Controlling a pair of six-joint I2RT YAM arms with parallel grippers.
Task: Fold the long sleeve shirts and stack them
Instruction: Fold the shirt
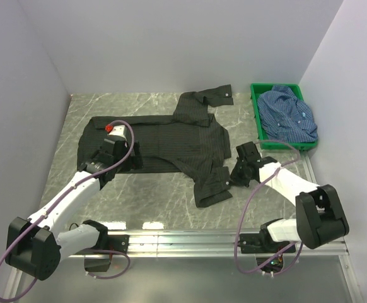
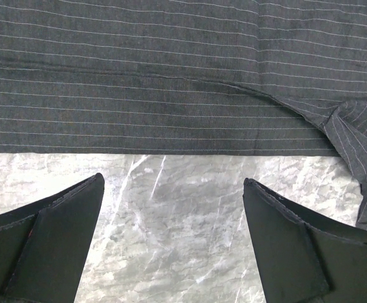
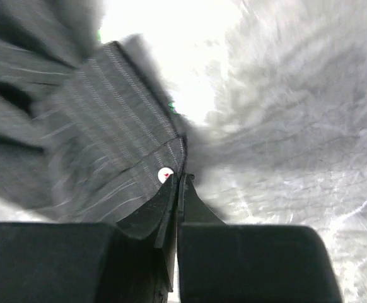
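The black striped shirt (image 1: 171,136) lies spread on the marble table, one sleeve reaching back and the other toward the front. My left gripper (image 1: 132,161) is open and empty at the shirt's near hem; the left wrist view shows the cloth (image 2: 171,76) just beyond the open gripper (image 2: 174,183), with bare marble between the fingers. My right gripper (image 1: 237,173) is shut on the cuff edge of the front sleeve (image 3: 120,126), next to a white button (image 3: 164,174); the gripper (image 3: 180,180) shows its fingertips pressed together. The blue checked shirt (image 1: 287,113) lies crumpled in the crate.
The green plastic crate (image 1: 257,120) stands at the back right against the wall. White walls close the table on the left, back and right. A metal rail (image 1: 190,240) runs along the near edge by the arm bases.
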